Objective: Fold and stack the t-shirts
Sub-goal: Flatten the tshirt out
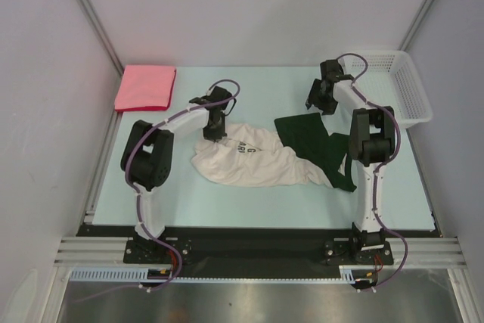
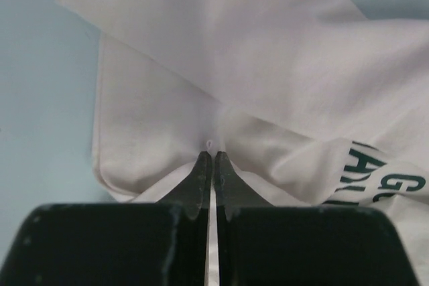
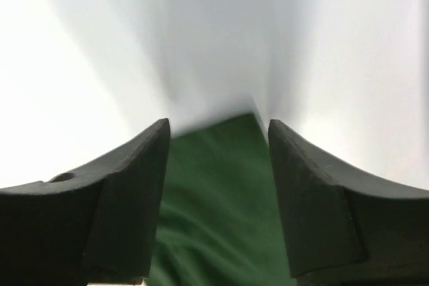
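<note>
A crumpled cream-and-dark-green t-shirt point(image 1: 249, 163) lies in the middle of the table, with its green part point(image 1: 310, 138) spread to the right. My left gripper point(image 1: 218, 138) presses down on its upper left edge. In the left wrist view that gripper point(image 2: 212, 154) is shut, pinching a small fold of the cream cloth point(image 2: 268, 65) beside the green lettering point(image 2: 382, 182). My right gripper point(image 1: 312, 104) hovers over the far corner of the green part. Seen from the right wrist, it point(image 3: 218, 128) is open, with green cloth point(image 3: 214, 199) below the fingers. A folded pink-red t-shirt point(image 1: 145, 87) sits at the far left.
A white mesh basket point(image 1: 397, 85) stands at the far right corner, just behind the right arm. Grey walls close in the table on the left, right and back.
</note>
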You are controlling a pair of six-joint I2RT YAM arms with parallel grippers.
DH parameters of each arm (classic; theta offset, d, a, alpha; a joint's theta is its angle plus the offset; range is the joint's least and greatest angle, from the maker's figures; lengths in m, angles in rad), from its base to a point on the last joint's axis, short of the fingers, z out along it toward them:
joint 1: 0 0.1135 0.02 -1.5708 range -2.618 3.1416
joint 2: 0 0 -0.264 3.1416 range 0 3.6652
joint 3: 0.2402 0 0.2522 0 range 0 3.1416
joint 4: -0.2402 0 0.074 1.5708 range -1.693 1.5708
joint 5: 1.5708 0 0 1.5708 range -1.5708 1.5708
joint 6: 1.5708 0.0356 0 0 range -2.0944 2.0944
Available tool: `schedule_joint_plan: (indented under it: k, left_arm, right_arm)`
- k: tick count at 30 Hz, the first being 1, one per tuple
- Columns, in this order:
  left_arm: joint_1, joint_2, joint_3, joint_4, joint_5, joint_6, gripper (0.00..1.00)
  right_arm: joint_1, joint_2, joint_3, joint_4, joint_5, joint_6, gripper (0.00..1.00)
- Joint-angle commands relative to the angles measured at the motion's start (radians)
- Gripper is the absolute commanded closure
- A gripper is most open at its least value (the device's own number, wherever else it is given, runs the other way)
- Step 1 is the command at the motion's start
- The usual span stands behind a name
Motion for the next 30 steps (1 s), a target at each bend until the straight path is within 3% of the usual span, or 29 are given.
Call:
schedule_joint_plan:
  k: [1,4,13,20,24,30]
  left_arm:
    - [0.002,-0.132,-0.039,0.0,-0.01,0.025,1.0]
    - [0.004,-0.173,-0.082,-0.003,-0.007,0.033,1.0]
    - [0.004,-0.307,-0.139,-0.009,0.003,0.028,1.0]
    - [0.005,-0.357,-0.165,-0.015,0.003,0.019,1.0]
    - [0.012,-0.394,-0.19,-0.017,-0.001,0.017,1.0]
    - [0.022,-0.446,-0.176,-0.017,-0.015,0.025,1.0]
  right_arm:
    - [0.001,0.038,0.085,-0.007,0.061,-0.051,0.39]
    - [-0.002,0.048,0.099,-0.02,0.079,-0.051,0.49]
    - [0.013,0.036,0.022,-0.021,0.107,-0.086,0.5]
    - [0.013,0.059,0.01,-0.026,0.081,-0.057,0.75]
    - [0.013,0.042,0.019,-0.026,0.062,-0.055,0.99]
    - [0.023,-0.033,0.065,-0.041,0.065,-0.043,1.0]
